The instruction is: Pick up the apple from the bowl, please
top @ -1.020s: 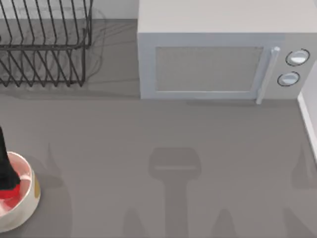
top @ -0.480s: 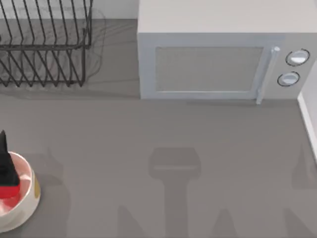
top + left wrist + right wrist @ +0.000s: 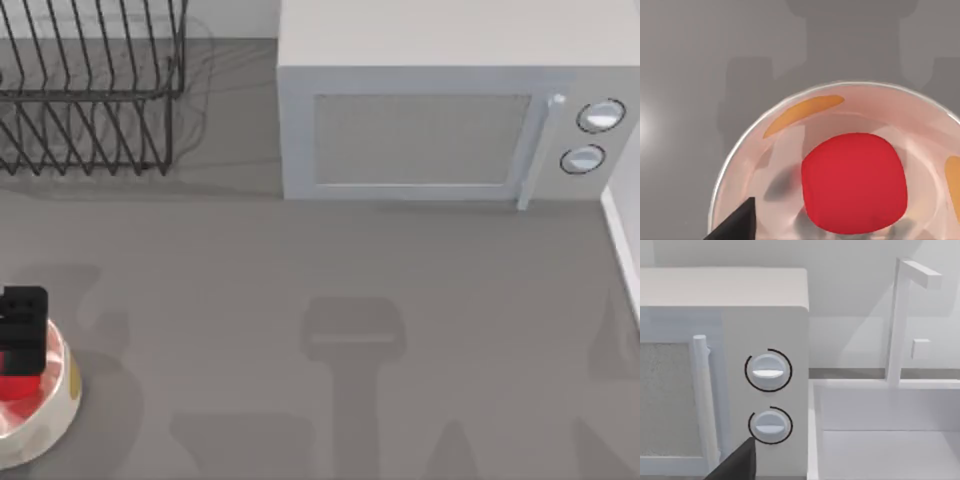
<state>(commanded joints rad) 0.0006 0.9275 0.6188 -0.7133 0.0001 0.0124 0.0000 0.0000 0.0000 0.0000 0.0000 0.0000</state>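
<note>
Your left gripper (image 3: pixel 22 330) hangs over the cream-white bowl (image 3: pixel 62 410) at the near left corner of the table (image 3: pixel 330 300), its dark body covering the far part of the bowl's inside. Just nearer than that body you see the red of the apple (image 3: pixel 15 387), lying in the bowl. In the left wrist view the apple (image 3: pixel 854 182) sits on the bowl's floor, near the middle, with the bowl's glossy wall (image 3: pixel 745 150) rising around it and a yellow mark (image 3: pixel 802 114) on that wall. One dark fingertip (image 3: pixel 737 225) shows at the edge of that view, over the bowl's rim and apart from the apple; you cannot tell whether the fingers are spread or closed, and nothing shows them touching the fruit.

At the far side stand a black wire dish rack (image 3: pixel 90 90) on the left and a white microwave (image 3: pixel 440 110) to its right. The right wrist view faces the microwave's two dials (image 3: pixel 768 371) and door handle (image 3: pixel 702 400), with one dark fingertip (image 3: pixel 737 462) of your right gripper at the frame's edge; you cannot tell its state either.
</note>
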